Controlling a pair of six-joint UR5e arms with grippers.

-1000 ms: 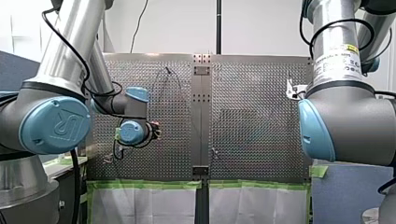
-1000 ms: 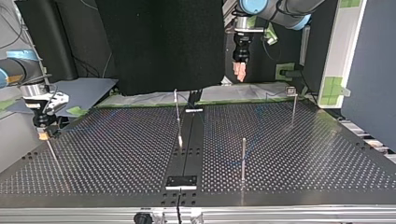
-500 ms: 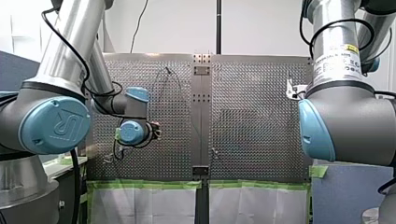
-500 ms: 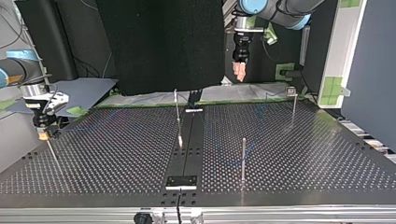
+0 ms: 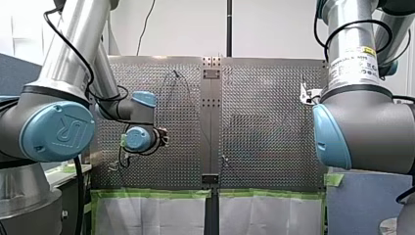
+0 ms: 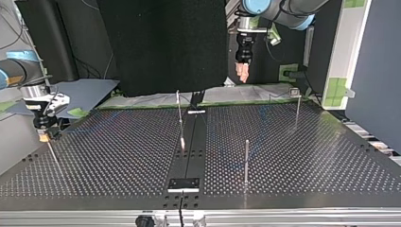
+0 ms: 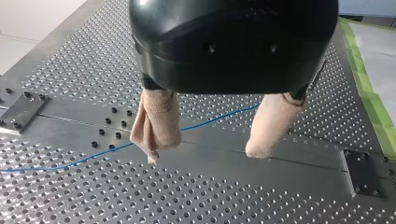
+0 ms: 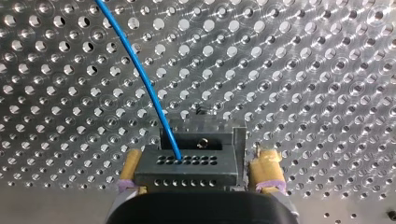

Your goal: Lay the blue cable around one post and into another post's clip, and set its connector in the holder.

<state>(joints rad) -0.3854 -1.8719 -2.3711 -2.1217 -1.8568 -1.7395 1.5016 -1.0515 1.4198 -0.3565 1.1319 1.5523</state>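
Note:
In the right wrist view the blue cable (image 8: 140,74) runs across the perforated table into a dark connector (image 8: 184,165). The connector sits between my right gripper's (image 8: 198,179) yellow pads (image 8: 267,171), against a metal holder (image 8: 201,139); a small gap shows at one pad, so the gripper is open. At the top view's left, my right gripper (image 6: 43,136) is low at the table's edge. My left gripper (image 6: 243,72) hangs high over the far edge. In the left wrist view its beige pads (image 7: 156,123) stand wide apart and empty, with the cable (image 7: 70,161) lying on the table below.
Four thin upright posts rise from the table in the top view: one near the middle (image 6: 179,111), one nearer the camera (image 6: 246,161), one at the right with a clip head (image 6: 296,101), one at the left under my right gripper. A dark centre strip (image 6: 189,151) divides the table; green tape lines its far edge.

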